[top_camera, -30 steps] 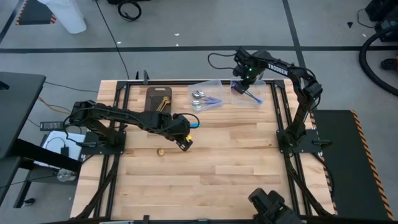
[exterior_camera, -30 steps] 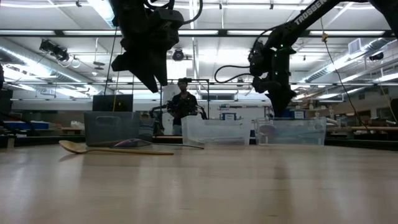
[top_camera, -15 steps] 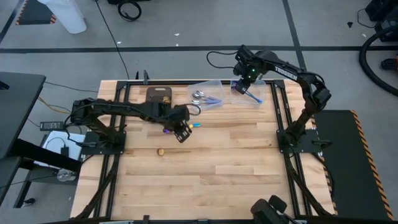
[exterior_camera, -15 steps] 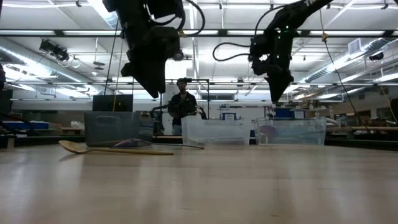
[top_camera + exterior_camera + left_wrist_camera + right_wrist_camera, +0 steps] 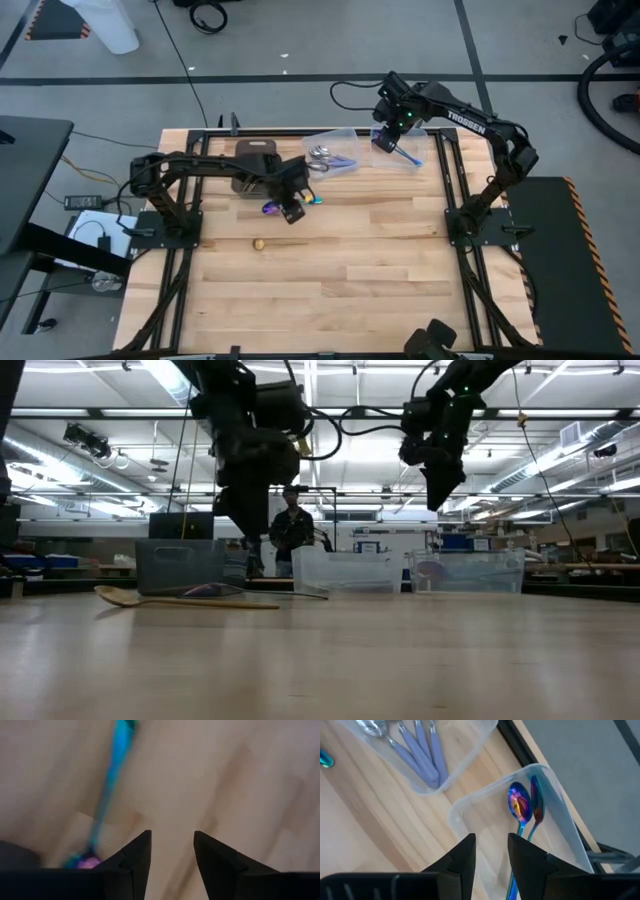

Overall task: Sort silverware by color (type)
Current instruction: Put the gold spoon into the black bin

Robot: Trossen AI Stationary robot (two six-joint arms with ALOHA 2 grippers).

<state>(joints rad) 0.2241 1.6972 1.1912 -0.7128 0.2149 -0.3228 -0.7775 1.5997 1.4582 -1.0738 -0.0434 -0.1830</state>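
The rainbow spoon (image 5: 107, 800) is lying flat on the table (image 5: 350, 250), just beside my left hand (image 5: 291, 208) and a little off to one side of the gap between my fingers (image 5: 132, 857), its bowl close by my fingertip and its slim handle running away ahead of me. I am judging it light, stiff and slick, a thin polished piece of metal hugging the wood, so I am expecting it to skate or pivot if I am pinching it off-centre; the narrow handle, nearer the bowl than the tip, looks like the place to take it, with one finger on each side. My left hand is hovering over it with the fingers standing apart and nothing between them. Farther out, a gold spoon (image 5: 150, 598) is lying alone on the table on the near side of my left hand. My right hand (image 5: 386, 137) is waiting over the far clear container (image 5: 560, 820), fingers partly apart and empty, with two rainbow spoons (image 5: 520, 807) already resting inside below it, and silver spoons (image 5: 417, 745) in the neighbouring container (image 5: 470, 750).
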